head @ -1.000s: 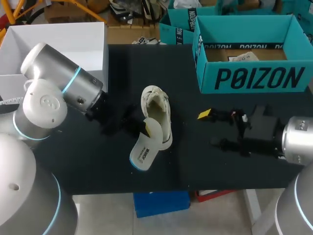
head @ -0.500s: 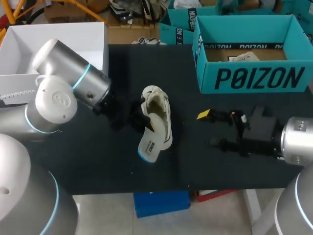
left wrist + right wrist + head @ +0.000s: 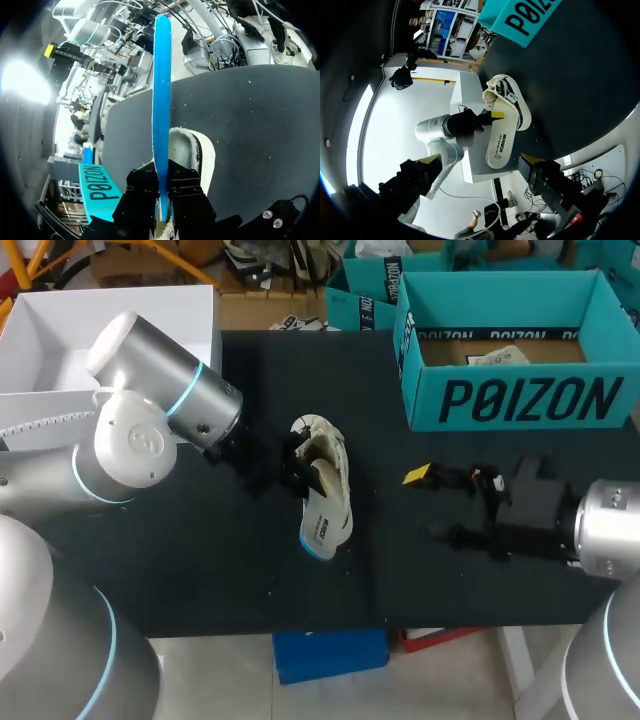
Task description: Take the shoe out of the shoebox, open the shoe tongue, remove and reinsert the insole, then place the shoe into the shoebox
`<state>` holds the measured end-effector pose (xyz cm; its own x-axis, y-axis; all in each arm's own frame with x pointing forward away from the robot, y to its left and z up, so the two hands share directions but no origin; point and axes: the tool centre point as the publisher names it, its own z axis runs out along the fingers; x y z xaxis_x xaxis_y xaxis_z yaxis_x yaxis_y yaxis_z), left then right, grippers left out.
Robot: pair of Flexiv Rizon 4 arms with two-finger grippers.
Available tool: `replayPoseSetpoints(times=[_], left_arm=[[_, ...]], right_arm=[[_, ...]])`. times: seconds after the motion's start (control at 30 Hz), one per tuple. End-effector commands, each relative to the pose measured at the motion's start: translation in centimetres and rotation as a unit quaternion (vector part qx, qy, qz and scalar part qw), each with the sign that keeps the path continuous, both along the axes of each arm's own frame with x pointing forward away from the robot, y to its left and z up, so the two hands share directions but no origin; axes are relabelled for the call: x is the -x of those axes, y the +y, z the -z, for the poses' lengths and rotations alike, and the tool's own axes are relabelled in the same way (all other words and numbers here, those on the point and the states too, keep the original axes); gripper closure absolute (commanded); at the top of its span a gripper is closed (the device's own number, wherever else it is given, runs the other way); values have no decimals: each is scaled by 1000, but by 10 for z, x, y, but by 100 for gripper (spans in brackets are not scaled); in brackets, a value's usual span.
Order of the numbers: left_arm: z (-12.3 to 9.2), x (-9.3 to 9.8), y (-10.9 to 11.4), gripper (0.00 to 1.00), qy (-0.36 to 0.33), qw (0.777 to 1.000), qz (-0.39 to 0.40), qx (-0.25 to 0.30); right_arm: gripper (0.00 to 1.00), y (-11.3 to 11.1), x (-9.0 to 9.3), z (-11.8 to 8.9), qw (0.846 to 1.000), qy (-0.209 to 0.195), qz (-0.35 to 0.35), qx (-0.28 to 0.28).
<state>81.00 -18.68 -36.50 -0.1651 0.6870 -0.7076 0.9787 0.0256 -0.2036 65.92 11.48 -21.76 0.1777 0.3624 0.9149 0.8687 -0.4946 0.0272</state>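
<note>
A cream shoe point(image 3: 322, 440) lies on the black table, near the middle. My left gripper point(image 3: 308, 475) is shut on the white insole with a blue underside point(image 3: 325, 525), which slants from the shoe's opening down over its near end. In the left wrist view the insole point(image 3: 161, 100) stands edge-on between the closed fingers point(image 3: 145, 195), with the shoe point(image 3: 195, 150) just behind it. My right gripper point(image 3: 425, 503) is open to the right of the shoe, apart from it. The right wrist view shows the shoe point(image 3: 507, 97) and insole point(image 3: 500, 145) ahead of it. The teal shoebox point(image 3: 510, 400) stands at the back right.
A white open box point(image 3: 120, 325) sits at the back left, behind my left arm. A second teal box point(image 3: 362, 295) stands behind the shoebox's left corner. The table's front edge point(image 3: 330, 625) runs some way below the insole's tip.
My left arm has moved right, carrying the insole from beside the shoe's near end to over the shoe. The right arm has not moved.
</note>
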Motion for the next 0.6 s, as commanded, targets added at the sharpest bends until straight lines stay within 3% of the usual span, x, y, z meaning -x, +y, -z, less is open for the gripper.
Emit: replayPoseSetpoints(times=[0.03, 0.57, 0.6], left_arm=[[3, -6, 0, 100, -5, 1000, -10, -4], [10, -27, -4, 100, -12, 999, -37, -2], [10, -27, -4, 82, -11, 999, -37, -3]], right_arm=[[0, 1, 0, 0, 1000, 0, 1, 0], [0, 1, 0, 0, 1000, 0, 1, 0], [0, 1, 0, 0, 1000, 0, 1, 0]])
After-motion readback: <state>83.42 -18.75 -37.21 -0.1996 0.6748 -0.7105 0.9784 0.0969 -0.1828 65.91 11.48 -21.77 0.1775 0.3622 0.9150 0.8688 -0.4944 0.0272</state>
